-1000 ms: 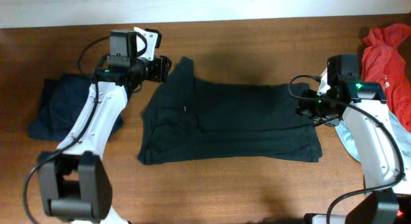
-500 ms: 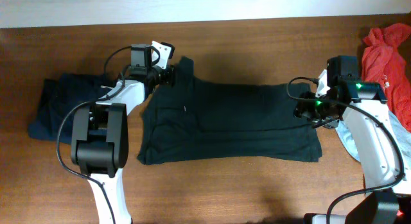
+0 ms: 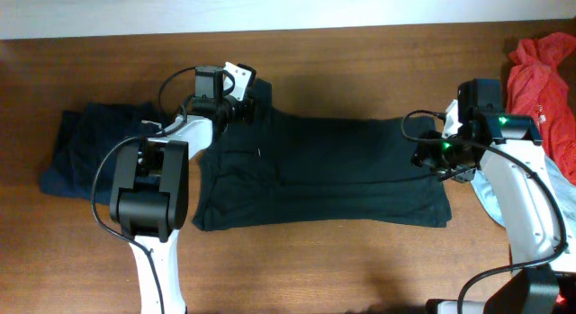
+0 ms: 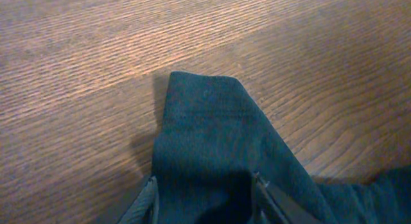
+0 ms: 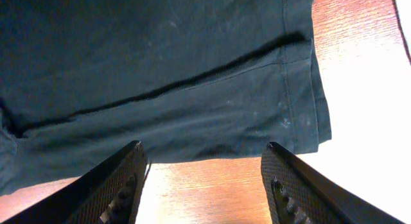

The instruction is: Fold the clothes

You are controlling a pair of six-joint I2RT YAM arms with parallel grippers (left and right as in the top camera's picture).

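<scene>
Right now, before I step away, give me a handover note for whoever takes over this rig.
Left gripper: open, straddling the far sleeve of the black-navy shirt.
Right gripper: open, empty, above the shirt's right hem.
Shirt lying flat in the middle; navy garment at left seems folded; red garment and pale grey-blue garment bunched at right.
Done: the shirt's near side is folded in.
Left: finish folding it, then the other two.

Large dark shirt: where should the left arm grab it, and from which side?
The short sleeve of the large dark cloth shirt, at its far-left corner. It juts out flat onto bare wooden table, so come from the left, fingers straddling its hem.
</scene>
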